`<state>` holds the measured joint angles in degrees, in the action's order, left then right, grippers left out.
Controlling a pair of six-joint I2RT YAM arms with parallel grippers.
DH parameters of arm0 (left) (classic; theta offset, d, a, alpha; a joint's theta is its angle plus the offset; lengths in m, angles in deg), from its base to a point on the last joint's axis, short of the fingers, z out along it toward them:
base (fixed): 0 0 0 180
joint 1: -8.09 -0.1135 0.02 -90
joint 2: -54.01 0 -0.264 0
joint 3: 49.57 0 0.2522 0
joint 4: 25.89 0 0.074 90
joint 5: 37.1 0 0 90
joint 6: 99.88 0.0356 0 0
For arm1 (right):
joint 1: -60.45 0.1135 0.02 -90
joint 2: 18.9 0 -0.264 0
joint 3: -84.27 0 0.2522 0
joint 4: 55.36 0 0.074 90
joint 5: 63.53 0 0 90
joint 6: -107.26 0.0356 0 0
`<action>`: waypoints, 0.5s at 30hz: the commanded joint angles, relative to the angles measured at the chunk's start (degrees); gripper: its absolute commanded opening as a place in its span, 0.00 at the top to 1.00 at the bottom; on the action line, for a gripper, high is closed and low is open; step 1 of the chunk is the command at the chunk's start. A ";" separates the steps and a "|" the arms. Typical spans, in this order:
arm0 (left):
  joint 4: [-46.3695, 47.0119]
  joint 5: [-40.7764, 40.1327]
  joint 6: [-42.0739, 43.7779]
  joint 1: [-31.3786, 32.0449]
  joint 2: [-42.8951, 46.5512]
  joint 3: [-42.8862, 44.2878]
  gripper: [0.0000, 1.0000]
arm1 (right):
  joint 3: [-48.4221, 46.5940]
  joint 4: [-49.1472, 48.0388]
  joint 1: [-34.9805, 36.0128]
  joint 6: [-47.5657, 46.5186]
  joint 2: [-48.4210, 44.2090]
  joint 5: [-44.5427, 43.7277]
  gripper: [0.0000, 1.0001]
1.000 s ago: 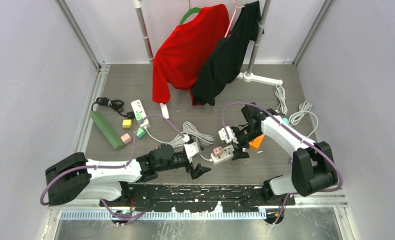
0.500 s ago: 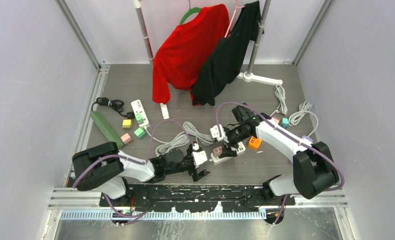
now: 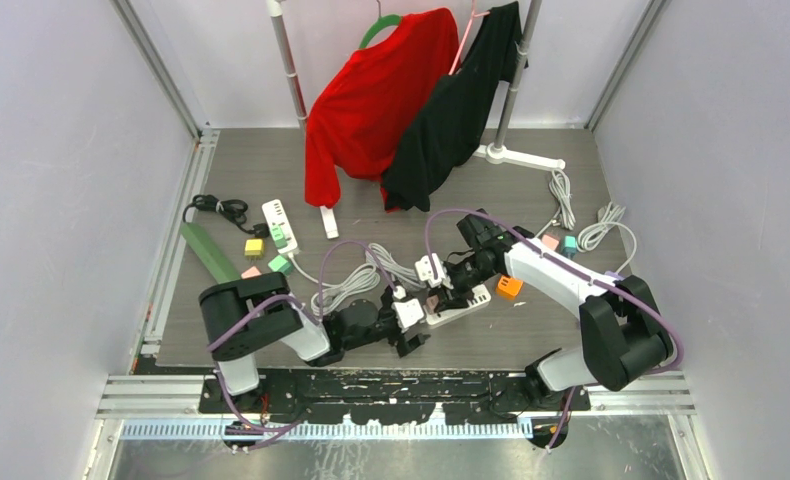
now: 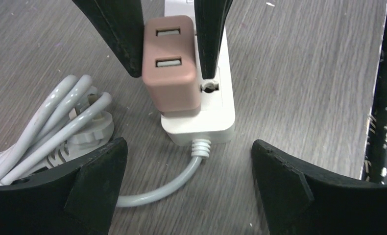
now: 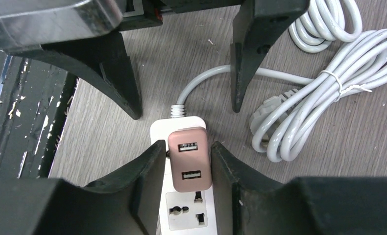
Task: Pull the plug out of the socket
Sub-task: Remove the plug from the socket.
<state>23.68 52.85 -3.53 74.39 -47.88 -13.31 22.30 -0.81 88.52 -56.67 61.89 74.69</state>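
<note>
A dusty pink, box-shaped plastic plug [image 5: 189, 159] with two USB ports sits pushed into a white plastic power strip [image 5: 184, 215], at the end where the strip's pale grey cord comes out. The plug's ports face straight up. Its long axis runs along the length of the strip, which lies flat on the grey wood-grain tabletop [image 4: 304, 73] near the front edge, between the two arms, with its corded end toward the left arm.

The right gripper [image 5: 189, 156] comes down over the strip from the far end. Its two black fingers are closed in on the plug, one pressed against each long side, so the plug stands squarely between them and parallel to them.

The left gripper [image 4: 189, 147] faces the corded end of the strip with its jaws spread wide and nothing held. The plug lies just beyond its fingertips, not between them.

A bundle of coiled pale grey cable [image 4: 49, 127] rests beside the strip
</note>
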 commanded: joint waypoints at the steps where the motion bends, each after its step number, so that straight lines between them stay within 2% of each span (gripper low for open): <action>1: 10.43 -3.11 -0.75 0.10 -2.42 2.01 0.03 | -1.23 0.74 -0.02 -1.53 0.05 0.90 0.58; 11: 18.51 -3.88 -4.62 0.14 -10.10 3.07 0.08 | -1.38 1.25 -1.02 -1.84 0.65 1.60 0.69; 15: 18.58 -3.91 -5.48 0.14 -10.88 3.76 0.12 | -1.36 1.43 -1.09 -1.85 1.42 1.67 0.73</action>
<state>36.62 50.31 -7.75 74.39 -58.00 -10.70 22.19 -0.37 87.71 -57.81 62.26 75.28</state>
